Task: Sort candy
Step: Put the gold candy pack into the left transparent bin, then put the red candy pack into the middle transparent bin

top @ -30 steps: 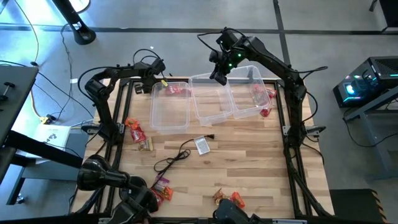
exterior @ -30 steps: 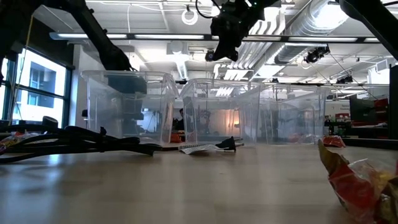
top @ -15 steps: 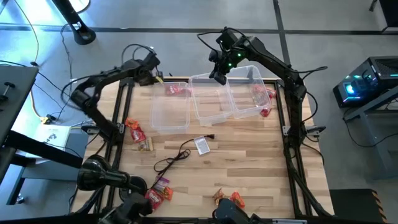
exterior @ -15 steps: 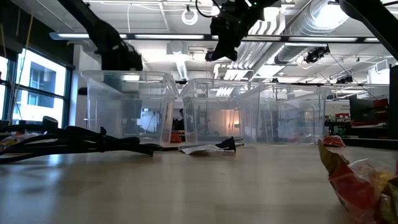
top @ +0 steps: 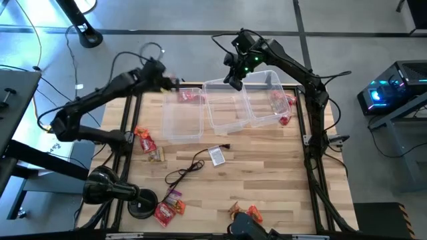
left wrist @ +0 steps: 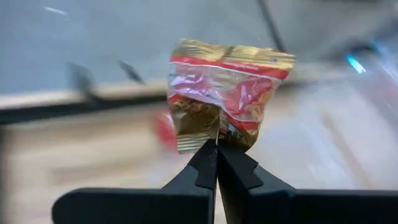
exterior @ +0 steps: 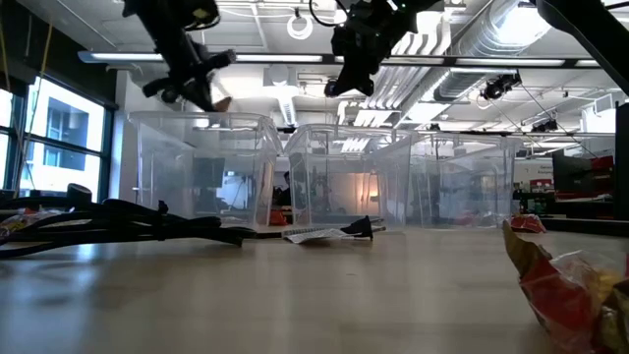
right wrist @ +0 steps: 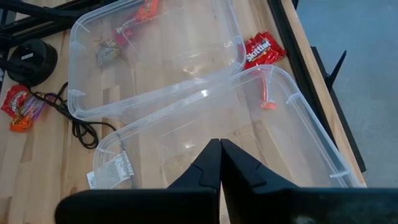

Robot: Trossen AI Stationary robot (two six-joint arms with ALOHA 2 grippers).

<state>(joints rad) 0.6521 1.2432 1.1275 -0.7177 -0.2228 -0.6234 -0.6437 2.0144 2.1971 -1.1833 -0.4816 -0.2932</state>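
Wooden table [top: 267, 167] with three clear bins along the far edge: left bin [top: 181, 123], middle bin [top: 223, 107], right bin [top: 263, 100].

Left arm reaches to the far left corner, by the left bin's far end. Left gripper [left wrist: 217, 148] is clamped on a red-and-gold candy packet [left wrist: 225, 93], pinched by its lower edge and lifted clear of the table.

Right gripper [right wrist: 219, 149] hangs above the middle bin, fingers closed on nothing.

Loose candy:
- red pieces [top: 145, 140] near the table's left edge
- more candy [top: 170, 205] at the near edge
- one red pack [right wrist: 263, 50] just outside the right bin
- some already sorted [right wrist: 127, 28] in a bin

Step in hand: carrying a picked piece toward a bin. Next move calls for deciding which bin suits this colour, bringing the packet over its opening, then letting go. The thin wrapper may swing or cling to the fingers.

Versus a second ago: left arm has raised its gripper and swung farther out past the bin corner; its fingers were partly apart then, now closed. Right arm unchanged.
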